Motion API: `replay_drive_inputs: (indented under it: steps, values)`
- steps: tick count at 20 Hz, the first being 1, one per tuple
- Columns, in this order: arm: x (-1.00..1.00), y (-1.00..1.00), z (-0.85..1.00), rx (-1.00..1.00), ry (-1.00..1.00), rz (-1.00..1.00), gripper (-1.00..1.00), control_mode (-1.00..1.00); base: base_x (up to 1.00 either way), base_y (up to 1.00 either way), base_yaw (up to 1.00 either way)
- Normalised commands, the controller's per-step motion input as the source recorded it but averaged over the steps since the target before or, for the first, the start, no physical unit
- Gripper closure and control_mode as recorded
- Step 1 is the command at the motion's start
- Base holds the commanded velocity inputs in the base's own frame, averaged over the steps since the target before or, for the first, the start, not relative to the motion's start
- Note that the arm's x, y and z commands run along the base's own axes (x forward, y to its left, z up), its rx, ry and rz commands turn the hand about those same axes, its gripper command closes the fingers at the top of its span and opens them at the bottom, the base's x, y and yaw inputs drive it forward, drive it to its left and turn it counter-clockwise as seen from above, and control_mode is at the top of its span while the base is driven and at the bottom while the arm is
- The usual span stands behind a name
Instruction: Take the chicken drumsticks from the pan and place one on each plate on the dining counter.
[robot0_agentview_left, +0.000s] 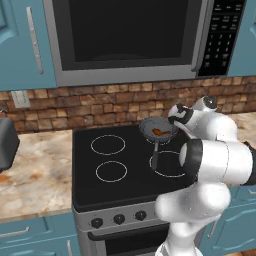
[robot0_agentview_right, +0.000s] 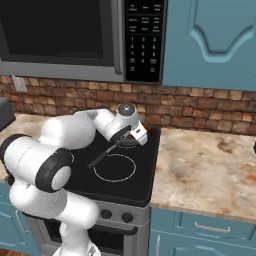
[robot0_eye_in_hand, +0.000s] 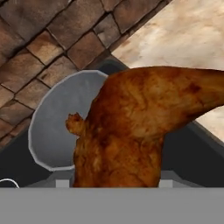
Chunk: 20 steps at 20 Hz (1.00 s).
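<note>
Pan (robot0_agentview_left: 156, 129) parked on the rear right burner of the black stove (robot0_agentview_left: 125, 170), right of centre in the left base view, handle running toward the lower edge of the frame. One orange-brown drumstick (robot0_agentview_left: 159, 132) lying inside it there, ready for lifting out. Arm reaching from the lower right, wrist bent down at the pan's right rim, so the claw (robot0_agentview_left: 173, 120) meets the pan from the side rather than from straight above.

In the right base view, hand sitting at frame centre, directly over the pan (robot0_agentview_right: 131, 142) and hiding most of it; only a dark arc of rim and the thin handle slanting toward lower left visible. Stone surface (robot0_agentview_right: 205, 170) to the right of the stove bare near the hand. Dining counter and plates off in some other part of the kitchen, so a drive probably needed before any placing.

In the hand view, a big glossy piece of chicken (robot0_eye_in_hand: 131, 131) up close to the lens, rising from the bottom centre and curving out to the right edge, with the grey pan floor (robot0_eye_in_hand: 57, 127) behind it at left. Judged: this piece still lying in the pan, however near the camera it sits. Finger tips just showing on either side of the meat; claw partly closed, seemingly clamped on the piece's thick lower end, though the contact itself cannot be seen.
</note>
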Motion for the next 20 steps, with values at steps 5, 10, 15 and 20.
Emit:
replay_drive_inputs:
  steps: [5, 10, 15, 20]
  values:
    - [-1.0, 0.02, 0.45, 0.0, 0.02, 0.03, 1.0, -1.0, 0.0, 0.0, 0.0]
    - [-1.0, 0.3, 0.01, 0.0, 0.0, 0.06, 1.0, -1.0, 0.0, 0.0, 0.0]
    - [-0.66, 0.88, 0.21, -0.11, 0.22, 0.1, 1.0, -1.0, 0.0, 0.0, 0.0]
    - [0.0, 0.48, 0.0, -0.16, 0.3, 0.11, 1.0, -1.0, 0.0, 0.0, 0.0]
